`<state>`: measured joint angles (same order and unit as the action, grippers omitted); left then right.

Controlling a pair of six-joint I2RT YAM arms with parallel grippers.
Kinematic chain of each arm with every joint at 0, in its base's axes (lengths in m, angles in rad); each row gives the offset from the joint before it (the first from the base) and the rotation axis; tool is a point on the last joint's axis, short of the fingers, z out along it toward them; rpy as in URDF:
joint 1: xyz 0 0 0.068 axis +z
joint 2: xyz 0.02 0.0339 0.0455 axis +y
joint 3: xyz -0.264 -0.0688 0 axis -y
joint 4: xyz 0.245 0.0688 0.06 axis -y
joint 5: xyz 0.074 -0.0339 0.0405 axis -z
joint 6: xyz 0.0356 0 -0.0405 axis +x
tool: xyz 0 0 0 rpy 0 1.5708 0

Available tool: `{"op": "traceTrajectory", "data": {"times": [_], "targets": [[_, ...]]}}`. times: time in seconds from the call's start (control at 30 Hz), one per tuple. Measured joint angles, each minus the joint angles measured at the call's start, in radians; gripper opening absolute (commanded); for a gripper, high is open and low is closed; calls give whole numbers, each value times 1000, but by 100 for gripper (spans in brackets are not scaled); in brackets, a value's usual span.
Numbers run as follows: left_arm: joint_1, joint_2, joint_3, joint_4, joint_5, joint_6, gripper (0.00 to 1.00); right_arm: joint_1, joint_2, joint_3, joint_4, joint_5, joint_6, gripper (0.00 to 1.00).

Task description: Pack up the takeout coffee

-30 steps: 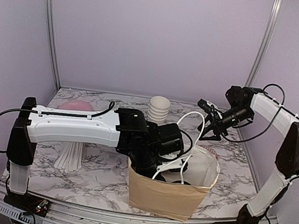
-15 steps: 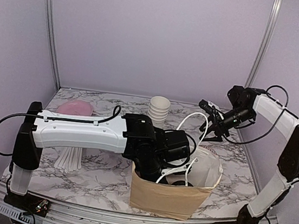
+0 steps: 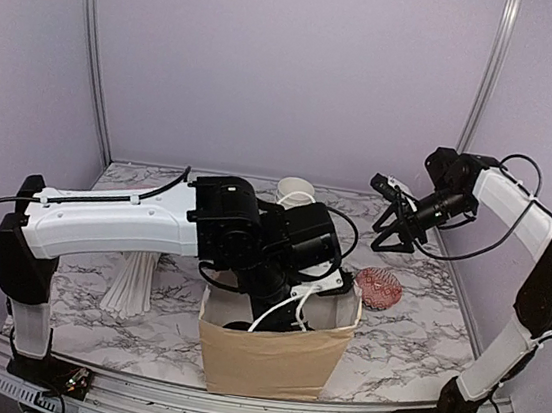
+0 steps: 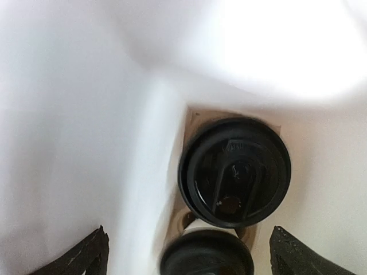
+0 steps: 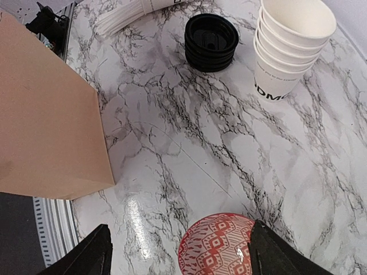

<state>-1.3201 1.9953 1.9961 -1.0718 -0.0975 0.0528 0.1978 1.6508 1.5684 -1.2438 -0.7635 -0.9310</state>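
One takeout coffee cup (image 4: 234, 172) stands in a corner of the floor of the brown bag (image 3: 267, 362), with its black lid facing me. A second cup (image 4: 206, 260) is just beside it. The frame edge cuts that one off, so I cannot tell whether the two touch.

Both lie straight ahead of my left gripper (image 4: 189, 229), which is down inside the bag, fingers spread wide and gripping nothing. The cups' long axes seem to run along the bag's height, in line with my reach. I judge the way out is straight back through the bag's mouth.

My right gripper (image 3: 389, 245), also spread and empty, hangs well apart beyond the bag.
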Motion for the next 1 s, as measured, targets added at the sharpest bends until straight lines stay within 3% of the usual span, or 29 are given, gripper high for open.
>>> {"op": "traceTrajectory", "data": {"times": [0.43,0.73,1.0], "targets": [[33,-85,39,37,-107,45,99,0,-17,39,-14,4,46,79],[33,-195,56,100,-210,66,99,10,-91,84,-60,-108,37,75],[33,-338,28,169,-327,29,99,198,-130,125,-59,-150,33,74]]}}
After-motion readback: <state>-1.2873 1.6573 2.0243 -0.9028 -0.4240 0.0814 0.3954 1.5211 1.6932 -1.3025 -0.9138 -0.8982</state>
